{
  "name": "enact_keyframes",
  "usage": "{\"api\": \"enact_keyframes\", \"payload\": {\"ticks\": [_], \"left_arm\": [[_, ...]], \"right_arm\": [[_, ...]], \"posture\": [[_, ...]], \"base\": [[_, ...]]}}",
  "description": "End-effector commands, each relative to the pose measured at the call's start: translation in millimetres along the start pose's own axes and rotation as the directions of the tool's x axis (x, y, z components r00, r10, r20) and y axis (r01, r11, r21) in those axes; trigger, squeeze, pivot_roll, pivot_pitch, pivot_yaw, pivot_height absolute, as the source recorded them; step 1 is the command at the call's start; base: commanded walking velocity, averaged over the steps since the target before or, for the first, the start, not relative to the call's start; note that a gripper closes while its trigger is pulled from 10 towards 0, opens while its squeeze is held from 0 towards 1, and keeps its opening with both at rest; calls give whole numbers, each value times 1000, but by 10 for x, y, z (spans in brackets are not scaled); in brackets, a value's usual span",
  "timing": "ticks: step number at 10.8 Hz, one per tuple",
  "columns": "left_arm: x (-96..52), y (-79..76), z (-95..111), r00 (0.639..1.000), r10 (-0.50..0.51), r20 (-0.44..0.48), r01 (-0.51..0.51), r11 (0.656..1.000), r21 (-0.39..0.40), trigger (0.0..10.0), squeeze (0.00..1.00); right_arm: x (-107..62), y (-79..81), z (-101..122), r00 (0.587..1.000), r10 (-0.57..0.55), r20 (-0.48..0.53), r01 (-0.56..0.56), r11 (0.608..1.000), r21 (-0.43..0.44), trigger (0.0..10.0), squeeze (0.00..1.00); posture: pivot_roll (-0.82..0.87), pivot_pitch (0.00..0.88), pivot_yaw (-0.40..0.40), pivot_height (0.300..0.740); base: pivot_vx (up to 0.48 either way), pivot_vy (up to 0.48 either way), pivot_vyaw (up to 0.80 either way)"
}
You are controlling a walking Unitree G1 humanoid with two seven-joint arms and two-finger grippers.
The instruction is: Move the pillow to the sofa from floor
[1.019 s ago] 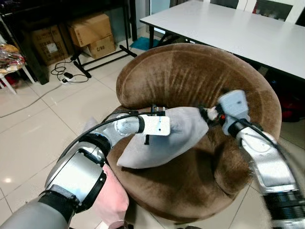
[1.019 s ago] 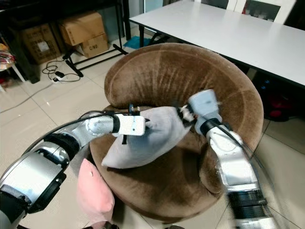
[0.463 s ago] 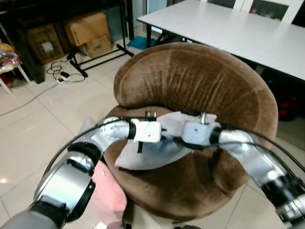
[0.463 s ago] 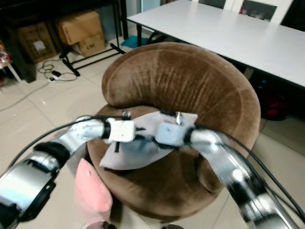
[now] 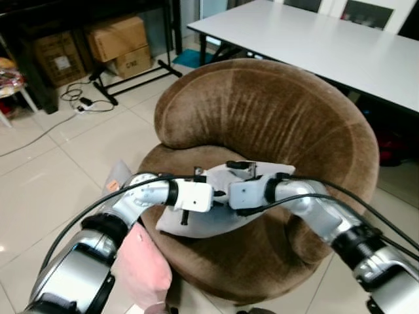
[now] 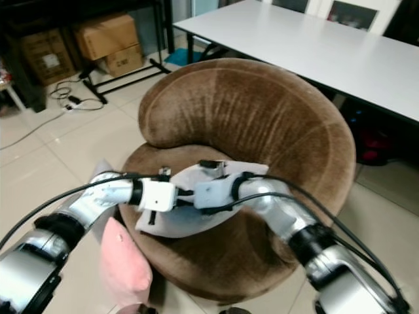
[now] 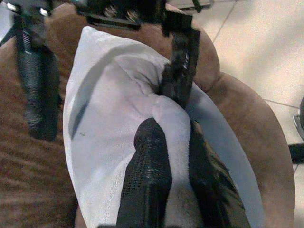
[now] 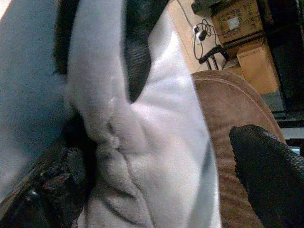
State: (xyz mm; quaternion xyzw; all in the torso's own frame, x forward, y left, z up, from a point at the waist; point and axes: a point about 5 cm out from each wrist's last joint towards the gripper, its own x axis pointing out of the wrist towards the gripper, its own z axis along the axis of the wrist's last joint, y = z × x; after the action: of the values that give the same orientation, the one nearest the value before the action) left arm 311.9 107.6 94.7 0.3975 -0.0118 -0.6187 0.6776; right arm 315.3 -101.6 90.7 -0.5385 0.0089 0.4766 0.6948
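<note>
- Grey pillow (image 5: 208, 210) lies on seat of round brown sofa (image 5: 275, 118), near-left part of seat, both arms reaching onto it.
- L wrist view: left gripper (image 7: 176, 156) fingers pinched on a fold of pillow fabric, jaws narrow, cloth bunched between them. Same view shows right gripper's fingers across the pillow: one dug into the crease, other standing off over brown plush.
- R wrist view: right gripper (image 8: 156, 156) jaws wide; one finger pressed into pillow folds, other finger (image 8: 270, 175) apart, over sofa edge; not gripping pillow.
- Eye views add what wrist cams lack: pink cushion (image 5: 149, 268) against sofa's near-left base, tiled floor (image 5: 59, 176), white table (image 5: 327, 46) far right, cardboard boxes (image 5: 121, 42) far left.
- Textures: pillow soft, suede-like, creased; sofa velvety w/ brushed streaks, curved tub back; fingers black, knurled.
- Vs 1 s ago: pillow was already on seat, right gripper at its far-right corner; now pillow still on seat, right gripper swung in beside left one.
</note>
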Motion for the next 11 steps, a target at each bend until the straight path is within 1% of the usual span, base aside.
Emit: {"api": "enact_keyframes", "payload": {"ticks": [1, 2, 4, 5, 6, 7, 8, 10, 11], "left_arm": [[-26, 79, 93, 998, 33, 45, -34, 999, 23, 0, 0], [-116, 63, 58, 998, 50, 30, -51, 999, 13, 0, 0], [-170, 47, 76, 998, 54, 28, -54, 998, 11, 0, 0], [-184, 38, 110, 998, 56, 32, -56, 998, 8, 0, 0], [-191, 31, 129, 998, 57, 34, -57, 998, 5, 0, 0], [-204, 28, 148, 997, 61, 38, -61, 998, 0, 0, 0], [-228, 41, 159, 997, 77, 33, -76, 997, -11, 0, 0], [-255, 49, 181, 996, 85, 26, -85, 996, -16, 0, 0], [-275, 47, 197, 995, 96, 21, -96, 995, -25, 0, 0]], "right_arm": [[14, 25, -71, 999, 15, -44, -16, 999, -29, 10000, 0], [-27, -63, -130, 998, -24, -55, 24, 1000, -2, 10000, 0], [-24, -42, -226, 994, -3, -108, -2, 999, -44, 10000, 0], [8, -33, -285, 986, -10, -165, 1, 999, -51, 7961, 0], [21, -29, -300, 984, -12, -178, 3, 999, -48, 5569, 0], [37, 0, -298, 984, -2, -178, -9, 998, -61, 196, 0], [59, 34, -307, 982, 11, -190, -26, 997, -77, 0, 0], [69, 111, -355, 972, 51, -229, -68, 995, -68, 0, 0], [58, 146, -416, 961, 60, -269, -71, 997, -33, 0, 0]], "posture": [[-44, 0, -32, 740], [-37, 0, -36, 740], [-39, 0, -37, 740], [-37, 0, -38, 740], [-37, 0, -38, 740], [-37, 0, -38, 740], [-36, 0, -40, 740], [-34, 0, -45, 740], [-33, 0, -48, 740]], "base": [[0, 0, 0], [0, 0, 0], [0, 0, 0], [0, 0, 0], [0, 0, 0], [0, 0, 0], [0, 0, 0], [0, 0, 0], [0, 0, 0]]}}
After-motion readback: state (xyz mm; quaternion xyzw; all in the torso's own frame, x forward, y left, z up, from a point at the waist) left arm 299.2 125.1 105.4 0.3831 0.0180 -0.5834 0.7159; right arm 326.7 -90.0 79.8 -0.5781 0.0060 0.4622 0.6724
